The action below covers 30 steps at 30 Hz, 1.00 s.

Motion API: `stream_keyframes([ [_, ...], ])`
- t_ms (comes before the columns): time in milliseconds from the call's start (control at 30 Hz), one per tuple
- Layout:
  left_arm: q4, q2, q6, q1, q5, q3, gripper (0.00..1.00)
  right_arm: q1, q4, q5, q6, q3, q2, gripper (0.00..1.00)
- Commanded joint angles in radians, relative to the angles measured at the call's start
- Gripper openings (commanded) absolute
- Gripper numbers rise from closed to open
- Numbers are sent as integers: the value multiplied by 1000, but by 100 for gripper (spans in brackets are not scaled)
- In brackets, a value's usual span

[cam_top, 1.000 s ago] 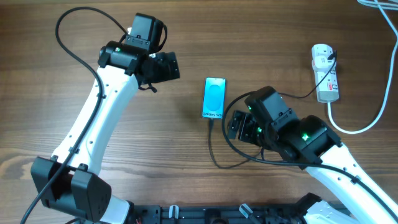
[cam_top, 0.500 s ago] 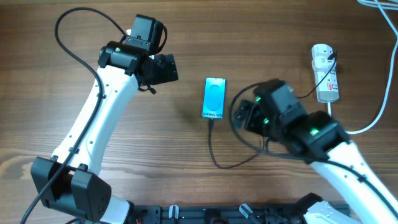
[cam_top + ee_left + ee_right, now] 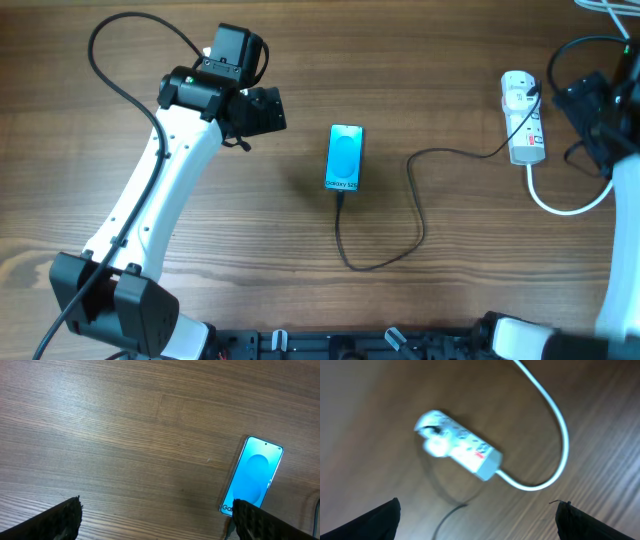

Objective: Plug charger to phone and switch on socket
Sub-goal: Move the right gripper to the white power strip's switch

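wood table (image 3: 470,80): phone (image 3: 345,157), charger (image 3: 338,225), socket (image 3: 522,118), white cord (image 3: 560,208) lying on it.

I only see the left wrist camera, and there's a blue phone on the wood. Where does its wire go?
Observer: Overhead, the charger leaves the phone, loops round and ends at the socket.
Operator: Is the other arm near it?
Observer: Yes. The right gripper hangs beside the socket, not touching it, with its fingers wide apart and empty.
Operator: Is it turned on?
Observer: I can't tell, because the right wrist picture is blurred. It does show a thick white cord curving away from one end of the socket.
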Motion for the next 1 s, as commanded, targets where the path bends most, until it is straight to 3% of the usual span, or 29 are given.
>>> stream_keyframes([
  [0,2,1,-9,7,-13,-2,100,-85,-5,-114,-108,24,174,100],
  [133,2,1,-9,7,-13,-2,100,-236,-26,-299,-164,164,378,100],
  [267,2,1,-9,7,-13,-2,100,-250,153,-185,-164,171,417,100],
  [567,2,1,-9,7,-13,-2,100,-248,523,-167,-169,-118,419,100],
  [667,2,1,-9,7,-13,-2,100,-248,671,-270,-235,-229,419,100],
  [967,2,1,-9,7,-13,-2,100,-220,753,-266,-262,-305,457,100],
])
